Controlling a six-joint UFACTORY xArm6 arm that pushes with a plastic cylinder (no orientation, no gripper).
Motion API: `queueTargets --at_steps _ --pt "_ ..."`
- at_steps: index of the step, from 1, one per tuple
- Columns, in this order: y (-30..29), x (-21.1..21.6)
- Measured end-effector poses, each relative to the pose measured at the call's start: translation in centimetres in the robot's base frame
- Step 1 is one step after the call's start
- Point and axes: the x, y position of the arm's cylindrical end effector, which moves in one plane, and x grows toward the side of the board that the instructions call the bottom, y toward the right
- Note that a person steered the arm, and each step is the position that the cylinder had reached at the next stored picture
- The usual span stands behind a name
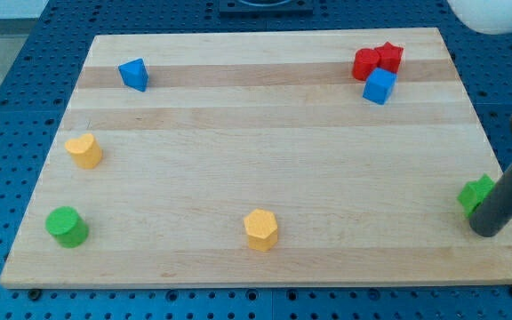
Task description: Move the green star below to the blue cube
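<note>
Tip (485, 231) touching green star (475, 192)

The wooden tabletop (265, 133) serves as the landmark, lying on a blue perforated base (7, 80) that shows round its edges. Near the tabletop's upper left corner sits a blue triangular block (134, 74). Down its left side a yellow heart-shaped block (84, 150) lies about halfway, and a green cylinder (66, 226) stands close to the lower left corner. A yellow hexagonal block (261, 229) rests near the middle of the bottom edge. By the upper right corner, a red block (364, 64) touches a red star-like block (388, 56) on its right.
</note>
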Motion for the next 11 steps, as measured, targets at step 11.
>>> queueTargets --at_steps 11 --pt "-2.8 -7.5"
